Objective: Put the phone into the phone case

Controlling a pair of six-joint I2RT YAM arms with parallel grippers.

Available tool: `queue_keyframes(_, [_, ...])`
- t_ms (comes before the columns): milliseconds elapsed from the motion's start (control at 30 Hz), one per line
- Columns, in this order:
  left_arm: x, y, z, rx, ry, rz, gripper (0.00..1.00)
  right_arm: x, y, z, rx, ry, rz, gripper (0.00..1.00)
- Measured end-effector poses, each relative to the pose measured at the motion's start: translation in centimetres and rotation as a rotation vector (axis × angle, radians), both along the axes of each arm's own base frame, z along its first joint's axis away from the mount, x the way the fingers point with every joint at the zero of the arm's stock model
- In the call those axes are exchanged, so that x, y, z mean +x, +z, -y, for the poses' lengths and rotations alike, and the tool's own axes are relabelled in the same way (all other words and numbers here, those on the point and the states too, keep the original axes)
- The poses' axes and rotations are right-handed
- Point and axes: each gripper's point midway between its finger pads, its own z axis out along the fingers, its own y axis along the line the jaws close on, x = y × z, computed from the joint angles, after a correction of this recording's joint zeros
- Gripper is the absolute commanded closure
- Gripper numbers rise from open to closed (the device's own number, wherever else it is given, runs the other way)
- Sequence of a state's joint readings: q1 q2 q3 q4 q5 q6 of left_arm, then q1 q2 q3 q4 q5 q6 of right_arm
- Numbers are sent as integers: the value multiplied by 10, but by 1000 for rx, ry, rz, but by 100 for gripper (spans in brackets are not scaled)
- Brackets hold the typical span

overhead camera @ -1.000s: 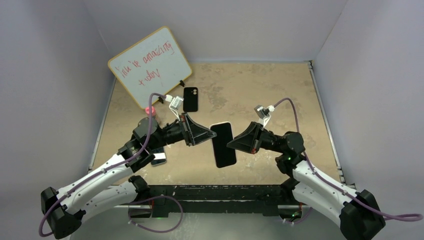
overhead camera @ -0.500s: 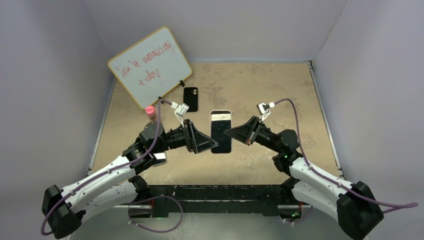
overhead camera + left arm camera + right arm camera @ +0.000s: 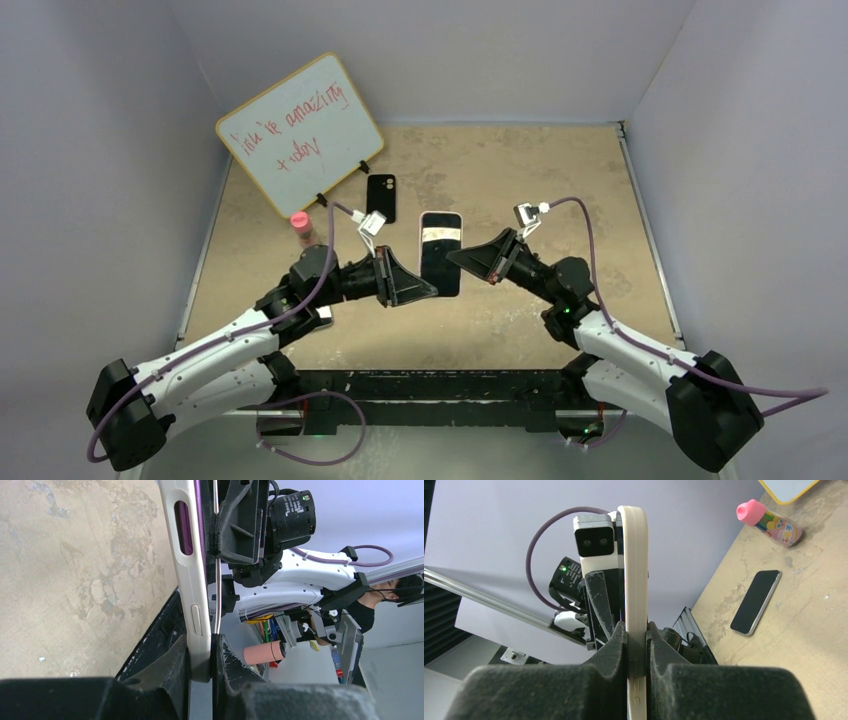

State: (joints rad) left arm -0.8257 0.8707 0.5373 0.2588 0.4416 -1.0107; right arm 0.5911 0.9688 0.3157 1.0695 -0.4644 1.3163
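A whitish-beige-backed phone (image 3: 440,255) hangs above the table's middle, gripped from both sides. My left gripper (image 3: 430,290) is shut on its near end (image 3: 192,580), and my right gripper (image 3: 456,261) is shut on its right edge (image 3: 634,555). The phone (image 3: 755,602), black-screened with a silvery rim, lies flat on the table in the right wrist view; in the top view my left arm covers most of it. The phone case (image 3: 380,197), matte black with a corner camera cutout, lies flat near the whiteboard's foot, apart from both grippers.
A whiteboard (image 3: 298,130) with red writing leans at the back left. A pink-capped bottle (image 3: 300,228) stands just in front of it, close to my left arm. Grey walls close in the table on three sides, with a raised rail (image 3: 640,220) along the right edge.
The beige-backed phone has moved away from the near edge and straightened from a tilt. My left gripper stayed shut and is now nearer its lower end. The right grip stayed shut.
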Motion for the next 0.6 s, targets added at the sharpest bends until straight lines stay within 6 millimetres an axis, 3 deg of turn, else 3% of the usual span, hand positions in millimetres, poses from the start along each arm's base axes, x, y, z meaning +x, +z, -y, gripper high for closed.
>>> queue_keyframes(133, [2,-2,-1,31,14,-14,64,0,-4,-1,-13,-1,-13,100])
queue_keyframes(233, [7,-12,-9,92,69,-24,54,2,-14,-2,-49,-6,-29,100])
queue_keyframes(600, [29,-1,-19,130,200,11,53,-5,-32,-5,-117,41,-51,100])
